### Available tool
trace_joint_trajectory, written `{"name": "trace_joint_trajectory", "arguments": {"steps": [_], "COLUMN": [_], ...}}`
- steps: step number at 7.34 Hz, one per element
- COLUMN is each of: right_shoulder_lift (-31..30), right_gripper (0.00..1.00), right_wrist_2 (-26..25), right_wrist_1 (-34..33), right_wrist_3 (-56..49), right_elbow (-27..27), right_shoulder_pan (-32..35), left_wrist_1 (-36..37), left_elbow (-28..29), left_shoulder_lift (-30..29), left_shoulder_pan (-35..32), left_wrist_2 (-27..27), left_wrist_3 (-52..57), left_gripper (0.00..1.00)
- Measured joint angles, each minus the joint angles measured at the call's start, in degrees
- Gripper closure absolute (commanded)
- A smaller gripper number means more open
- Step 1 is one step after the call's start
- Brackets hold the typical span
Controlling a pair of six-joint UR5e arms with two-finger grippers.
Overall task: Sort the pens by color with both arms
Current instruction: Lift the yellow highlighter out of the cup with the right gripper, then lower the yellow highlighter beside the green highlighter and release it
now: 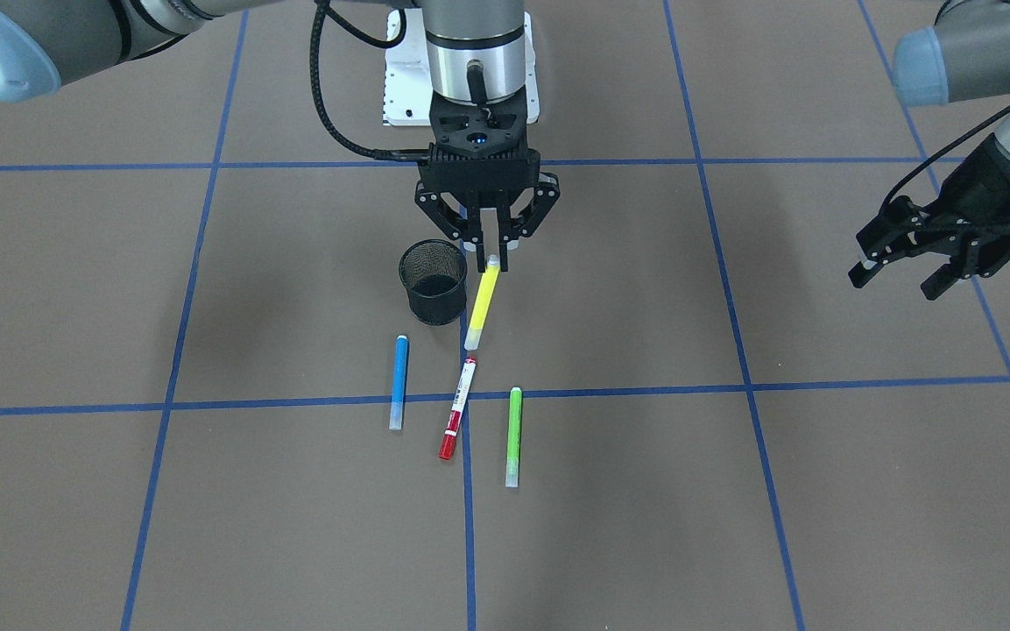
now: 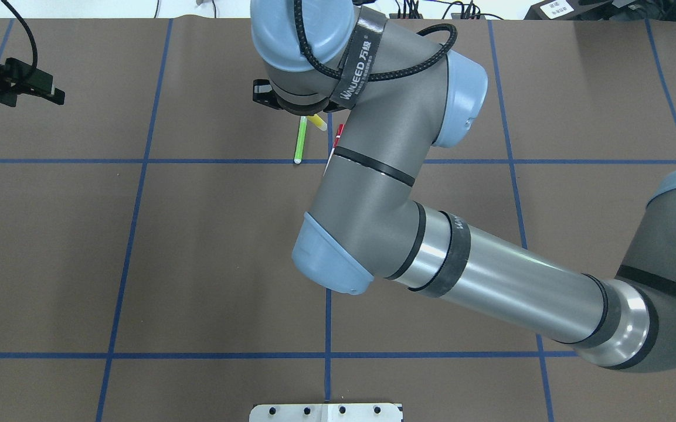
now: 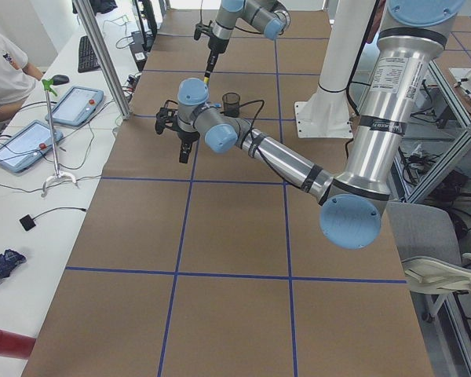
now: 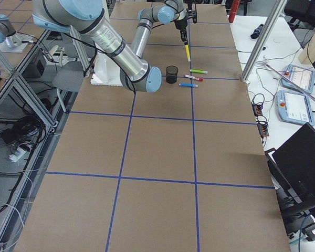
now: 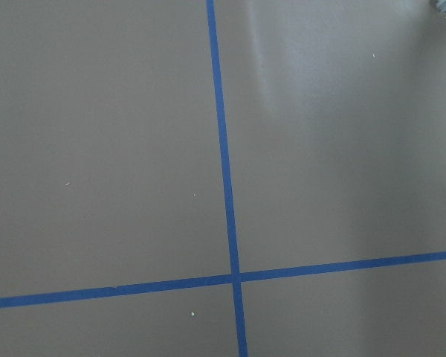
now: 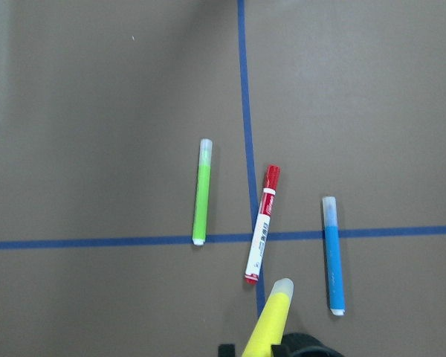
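My right gripper is shut on the top end of the yellow pen, which hangs tilted just beside the black mesh cup. The yellow pen's tip also shows in the right wrist view. The blue pen, the white pen with red caps and the green pen lie side by side on the table. They also show in the right wrist view: the green pen, the red-capped pen and the blue pen. My left gripper is open and empty, far off to the side.
Blue tape lines divide the brown table into squares. The white base mount stands behind the right gripper. The right arm's elbow hides most of the pens and the cup from overhead. The left wrist view shows only table and tape.
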Motion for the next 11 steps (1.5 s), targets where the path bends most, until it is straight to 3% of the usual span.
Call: {"name": "trace_joint_trajectory", "arguments": {"steps": [5, 9, 11], "right_shoulder_lift": [0.97, 6.11, 6.88], "right_gripper": [1.0, 1.0, 1.0], "right_wrist_2": [-21.29, -25.87, -26.33], "right_wrist_1": [18.6, 27.79, 30.11], "right_wrist_3": [-14.54, -20.47, -22.54], "right_elbow": [-13.82, -29.12, -33.71], "right_shoulder_pan": [-6.71, -7.95, -9.11], "left_wrist_1": [0.0, 0.0, 0.0], "left_elbow": [0.28, 0.82, 1.13], "left_shoulder_lift": [0.11, 0.17, 0.18], "left_shoulder_pan": [0.01, 0.18, 0.27], "left_wrist_2": [0.0, 0.22, 0.36], "left_wrist_3": [0.07, 0.07, 0.07], "left_gripper": [0.01, 0.01, 0.01]}}
